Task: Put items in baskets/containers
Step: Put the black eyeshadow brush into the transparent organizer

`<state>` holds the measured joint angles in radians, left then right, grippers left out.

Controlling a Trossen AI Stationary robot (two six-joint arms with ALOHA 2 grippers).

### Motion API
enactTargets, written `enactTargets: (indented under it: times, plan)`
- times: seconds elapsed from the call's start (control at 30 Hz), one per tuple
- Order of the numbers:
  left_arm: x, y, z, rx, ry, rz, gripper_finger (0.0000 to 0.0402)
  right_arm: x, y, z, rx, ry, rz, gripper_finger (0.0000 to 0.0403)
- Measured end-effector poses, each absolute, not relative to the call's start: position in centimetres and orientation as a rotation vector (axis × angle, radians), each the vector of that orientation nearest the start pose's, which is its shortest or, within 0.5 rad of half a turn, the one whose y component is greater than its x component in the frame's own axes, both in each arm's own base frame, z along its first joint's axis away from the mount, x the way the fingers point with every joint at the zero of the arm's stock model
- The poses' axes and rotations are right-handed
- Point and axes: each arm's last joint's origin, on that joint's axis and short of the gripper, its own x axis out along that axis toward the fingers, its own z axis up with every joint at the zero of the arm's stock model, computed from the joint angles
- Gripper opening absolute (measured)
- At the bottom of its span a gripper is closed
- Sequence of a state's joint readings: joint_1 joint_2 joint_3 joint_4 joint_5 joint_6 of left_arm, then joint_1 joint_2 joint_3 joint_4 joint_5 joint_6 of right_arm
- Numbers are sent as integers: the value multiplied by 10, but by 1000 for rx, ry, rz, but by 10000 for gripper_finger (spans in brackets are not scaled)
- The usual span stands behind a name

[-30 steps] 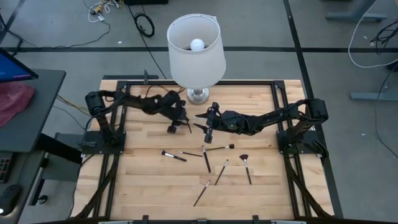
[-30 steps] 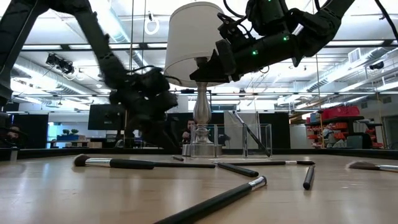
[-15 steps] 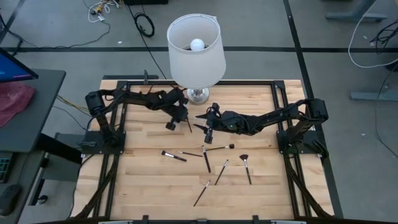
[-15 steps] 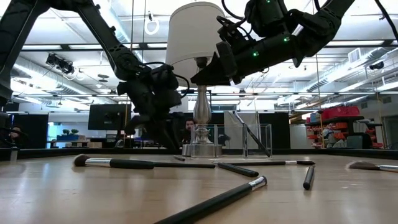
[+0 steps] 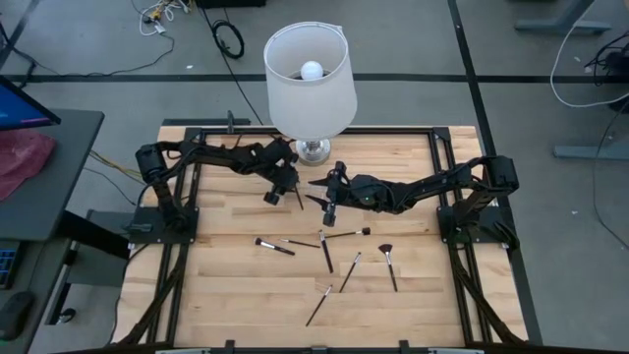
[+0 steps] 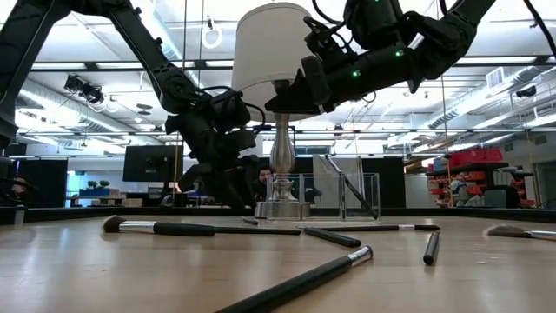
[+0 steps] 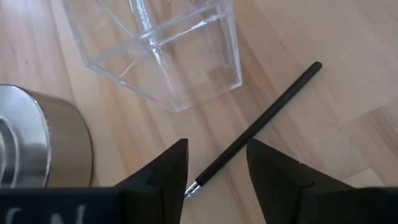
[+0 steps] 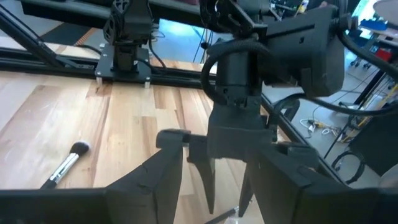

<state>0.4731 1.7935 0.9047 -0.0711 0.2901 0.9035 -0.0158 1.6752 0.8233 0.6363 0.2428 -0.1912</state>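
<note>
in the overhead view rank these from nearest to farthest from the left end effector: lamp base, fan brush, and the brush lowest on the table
From the left end effector:
1. Lamp base, just behind it.
2. Fan brush, toward the right arm's side.
3. Lowest brush, near the table's front edge.

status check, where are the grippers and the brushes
Left gripper open over a black brush lying beside the clear box. Right gripper open, empty, hovering close by. Lamp base crowds the box; eight brushes loose on the table.
</note>
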Motion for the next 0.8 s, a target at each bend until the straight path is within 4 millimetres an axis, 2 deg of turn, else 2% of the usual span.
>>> enactTargets:
  times: [0.1, 0.3, 0.5, 0.6, 0.8]
  plan:
    - [302, 146, 127, 478, 883, -240, 171, 348, -12, 202, -218, 226, -237, 180]
    - [304, 146, 103, 406, 927, -278, 168, 348, -13, 203, -217, 210, -239, 180]
    - [303, 144, 103, 314, 953, -242, 161, 348, -13, 204, -218, 209, -239, 180]
    - [298, 144, 101, 232, 1001, -226, 139, 348, -13, 203, -217, 210, -238, 180]
    - [294, 141, 100, 107, 1033, -223, 63, 348, -12, 203, -204, 212, -239, 180]
